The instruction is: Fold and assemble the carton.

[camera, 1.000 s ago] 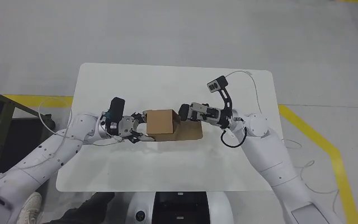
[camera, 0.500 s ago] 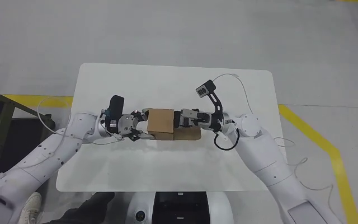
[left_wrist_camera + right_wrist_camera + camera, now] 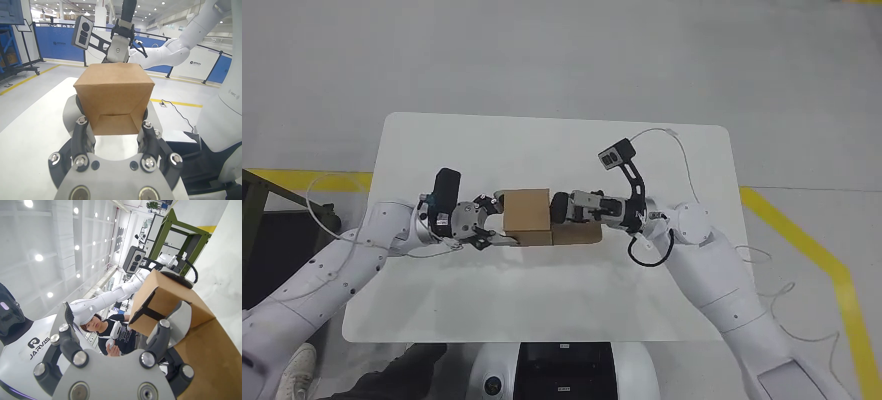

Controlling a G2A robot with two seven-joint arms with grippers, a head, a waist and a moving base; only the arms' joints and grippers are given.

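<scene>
Clamping carton (image 3: 113, 89) over table (image 3: 542, 150): L hand (image 3: 487, 218), R hand (image 3: 560, 209) opposite

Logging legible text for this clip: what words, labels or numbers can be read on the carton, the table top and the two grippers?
Brown cardboard carton: no text; its visible faces are plain.
White table: no text.
Left gripper: no text, only bare screws and metal.
Right gripper: no text on its fingers or plate.
</scene>
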